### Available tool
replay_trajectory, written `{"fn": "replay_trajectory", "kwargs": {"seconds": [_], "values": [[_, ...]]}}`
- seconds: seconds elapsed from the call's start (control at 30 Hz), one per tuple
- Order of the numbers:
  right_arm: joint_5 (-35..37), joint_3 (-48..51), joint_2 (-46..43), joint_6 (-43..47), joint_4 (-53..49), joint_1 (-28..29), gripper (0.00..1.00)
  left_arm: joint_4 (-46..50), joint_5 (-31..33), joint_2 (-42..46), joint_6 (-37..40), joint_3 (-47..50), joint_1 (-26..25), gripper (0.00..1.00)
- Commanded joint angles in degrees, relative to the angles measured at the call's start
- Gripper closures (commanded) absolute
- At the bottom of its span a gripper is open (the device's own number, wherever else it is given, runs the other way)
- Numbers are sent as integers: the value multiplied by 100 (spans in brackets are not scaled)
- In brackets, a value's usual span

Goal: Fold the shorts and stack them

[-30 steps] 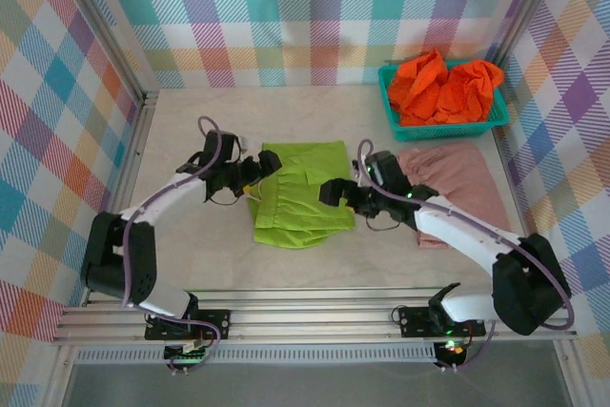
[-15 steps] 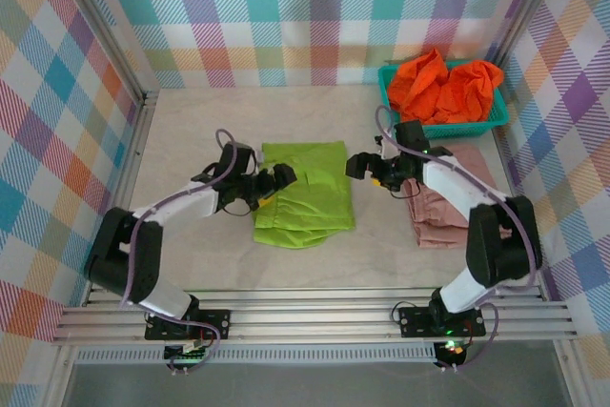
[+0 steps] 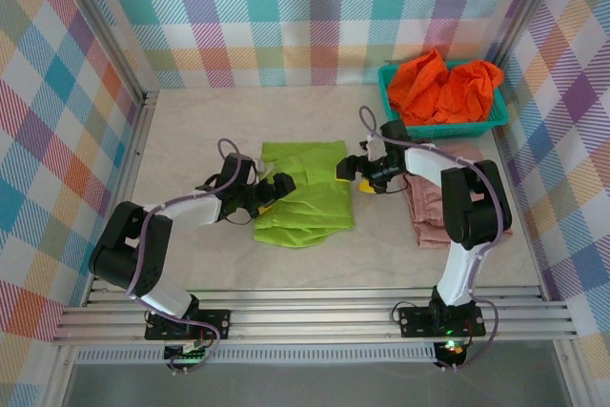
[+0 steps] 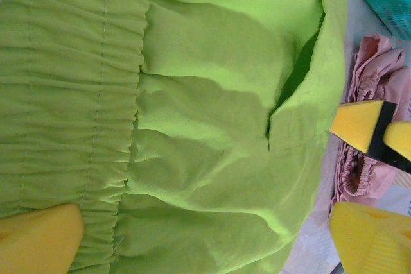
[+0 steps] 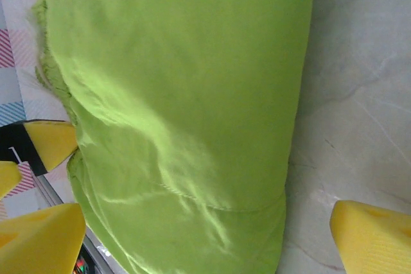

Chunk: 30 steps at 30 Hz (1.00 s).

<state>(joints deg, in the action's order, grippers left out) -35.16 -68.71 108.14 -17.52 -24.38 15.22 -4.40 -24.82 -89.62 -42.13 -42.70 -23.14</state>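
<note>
We see the lime green shorts (image 3: 303, 193) lying flat in the middle of the tabletop (image 3: 191, 140), between the two arms. The dusty pink shorts (image 3: 426, 216) lie just to their right, partly under the right arm, and the bright orange shorts (image 3: 443, 88) are bunched in the teal basket (image 3: 448, 128) at the far right. The left end effector (image 3: 276, 188) hovers at the green pair's left edge and the right end effector (image 3: 355, 176) at its right edge. Both have their jaws wide apart and hold nothing. We judge the cloth to be light, thin and limp: it wrinkles under its own weight, will sag from any single pinch, and its layers may slide over one another. The gathered waistband (image 4: 64, 94) looks thicker and firmer, so it is our better hold. For a fold we would pinch the outer edges on both sides at once, low against the tabletop, and catch every layer so that none peels away.
</note>
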Motion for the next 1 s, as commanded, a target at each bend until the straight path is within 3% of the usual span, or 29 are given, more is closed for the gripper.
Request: {"fn": "replay_trajectory", "kwargs": {"seconds": [0.0, 0.97], "values": [[-336, -131, 160, 19, 175, 2, 4, 631, 401, -267, 161, 353, -33, 0], [-709, -342, 653, -786, 1000, 564, 16, 588, 435, -214, 174, 404, -30, 0]]}}
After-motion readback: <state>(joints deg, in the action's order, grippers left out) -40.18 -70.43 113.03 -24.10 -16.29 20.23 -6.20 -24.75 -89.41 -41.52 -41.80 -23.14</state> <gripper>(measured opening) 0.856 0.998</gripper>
